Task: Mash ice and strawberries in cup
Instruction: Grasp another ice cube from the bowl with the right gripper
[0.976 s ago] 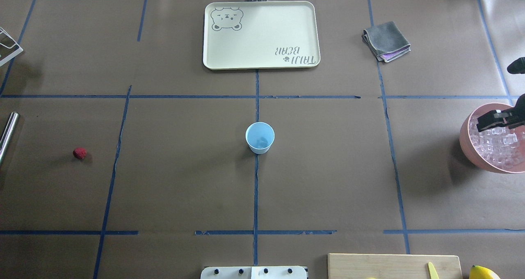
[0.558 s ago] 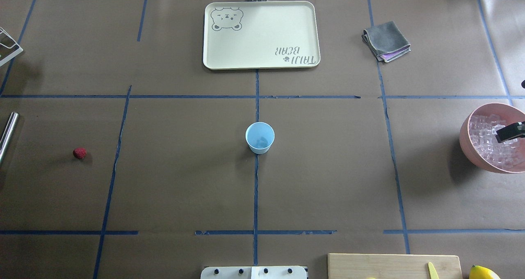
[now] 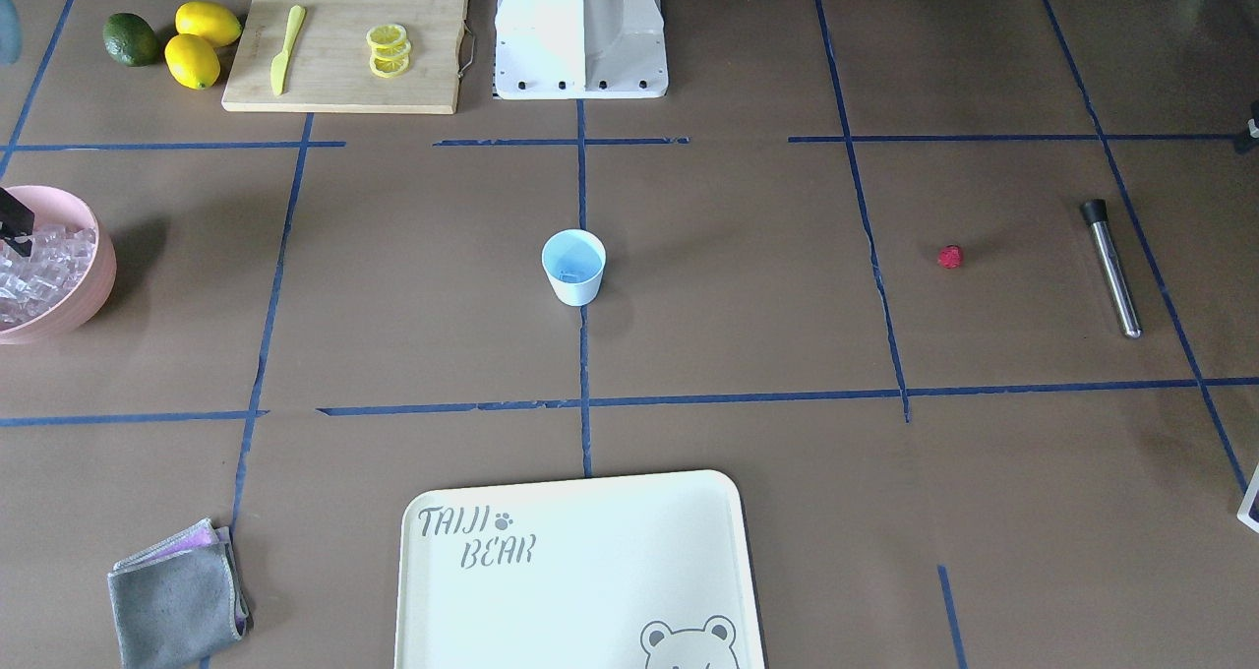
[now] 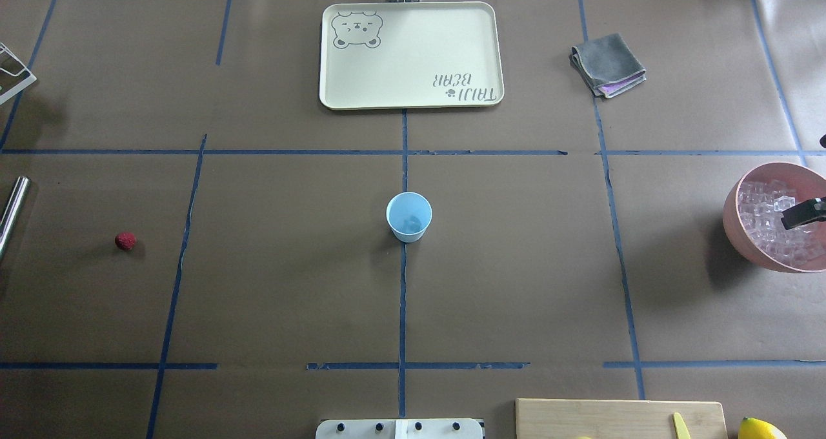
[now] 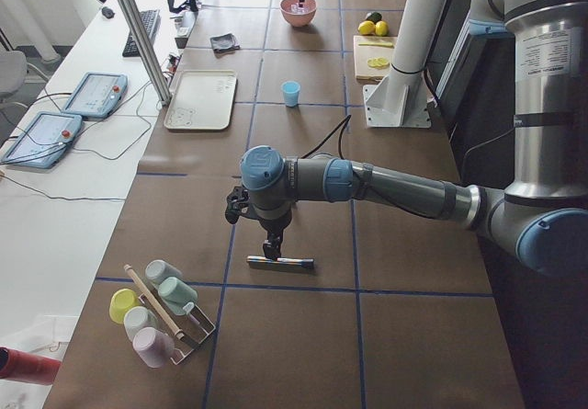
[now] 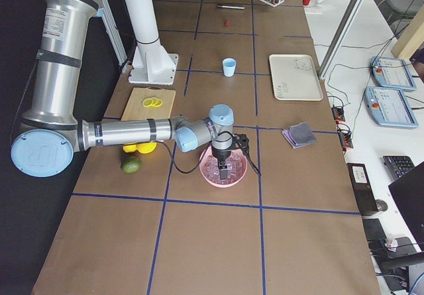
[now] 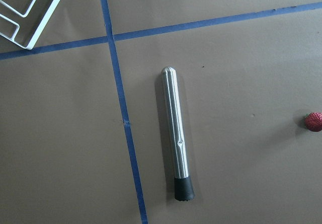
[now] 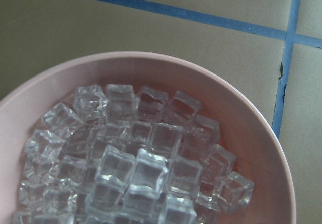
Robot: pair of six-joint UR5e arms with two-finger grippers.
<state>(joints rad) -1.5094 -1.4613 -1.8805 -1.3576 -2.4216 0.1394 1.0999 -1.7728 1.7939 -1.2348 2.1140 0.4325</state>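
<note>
right gripper [image 4: 800,214] hangs over the ice [image 4: 761,210] in the bowl [image 4: 732,223], its opening impossible to tell; the cup [image 4: 408,216] stands well apart.

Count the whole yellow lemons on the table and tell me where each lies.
2. In the front-facing view, one whole yellow lemon lies left of the wooden cutting board, beside a dark green fruit; the second lemon lies just nearer the camera. None appears hidden.
</note>
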